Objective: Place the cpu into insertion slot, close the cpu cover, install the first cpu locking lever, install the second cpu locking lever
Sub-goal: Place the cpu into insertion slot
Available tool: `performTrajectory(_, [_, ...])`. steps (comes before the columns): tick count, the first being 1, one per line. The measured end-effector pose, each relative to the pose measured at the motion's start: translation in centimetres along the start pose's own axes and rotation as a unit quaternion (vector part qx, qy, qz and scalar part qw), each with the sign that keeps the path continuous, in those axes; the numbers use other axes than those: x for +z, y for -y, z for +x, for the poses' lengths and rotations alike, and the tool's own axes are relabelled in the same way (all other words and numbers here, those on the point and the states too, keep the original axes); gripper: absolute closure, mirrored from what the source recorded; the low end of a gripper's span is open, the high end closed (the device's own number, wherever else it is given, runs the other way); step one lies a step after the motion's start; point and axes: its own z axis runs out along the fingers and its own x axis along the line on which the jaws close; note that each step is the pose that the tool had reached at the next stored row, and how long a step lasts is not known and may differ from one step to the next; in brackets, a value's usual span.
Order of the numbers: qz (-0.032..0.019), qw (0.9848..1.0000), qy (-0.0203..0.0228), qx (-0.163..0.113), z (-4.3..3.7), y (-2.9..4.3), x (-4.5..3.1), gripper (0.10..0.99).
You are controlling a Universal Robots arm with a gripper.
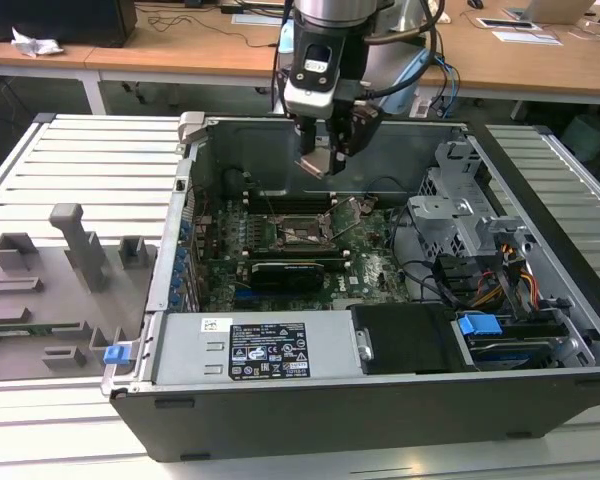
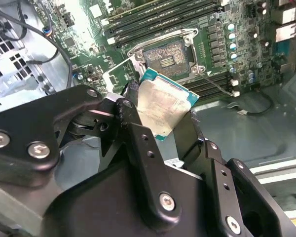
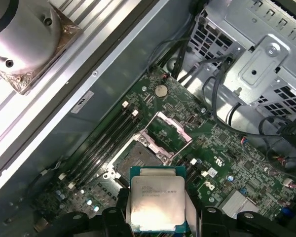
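Gripper clamps cpu by its edges, tilted, above insertion slot at its 12 o'clock in the exterior view, cpu cover open at slot's 2 o'clock; probably needs levelling, centring, gentle lowering.

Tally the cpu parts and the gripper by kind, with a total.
cpu: 1
socket: 1
cover: 1
gripper: 1
Total: 4
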Motion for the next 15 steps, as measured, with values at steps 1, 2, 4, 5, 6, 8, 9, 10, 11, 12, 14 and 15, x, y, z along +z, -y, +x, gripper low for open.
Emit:
performTrajectory(1, [-0.0002, 1.0000, 0.0005, 0.006, 0.00, 0.00, 0.02, 0.557])
performTrajectory(2, [-0.0004, 0.9999, 0.0013, 0.015, 0.00, 0.00, 0.05, 0.557])
performTrajectory(4, [-0.0008, 0.9996, 0.0026, 0.029, 0.00, 0.01, 0.09, 0.557])
performTrajectory(5, [-0.0010, 0.9993, 0.0033, 0.038, 0.00, 0.01, 0.11, 0.557])
performTrajectory(6, [-0.0011, 0.9990, 0.0040, 0.045, 0.00, 0.01, 0.13, 0.557])
performTrajectory(8, [-0.0014, 0.9979, 0.0057, 0.064, 0.05, 0.08, 0.18, 0.557])
performTrajectory(9, [-0.0016, 0.9978, 0.0059, 0.067, 0.21, 0.28, 0.21, 0.557])
performTrajectory(10, [-0.0016, 0.9977, 0.0060, 0.068, 0.32, 0.42, 0.23, 0.557])
performTrajectory(11, [-0.0015, 0.9976, 0.0060, 0.069, 0.37, 0.48, 0.25, 0.557])
performTrajectory(12, [-0.0015, 0.9976, 0.0061, 0.069, 0.40, 0.51, 0.25, 0.557])
performTrajectory(14, [-0.0017, 0.9973, 0.0063, 0.073, 0.45, 0.58, 0.33, 0.557])
performTrajectory(15, [-0.0016, 0.9972, 0.0065, 0.075, 0.46, 0.60, 0.35, 0.557])
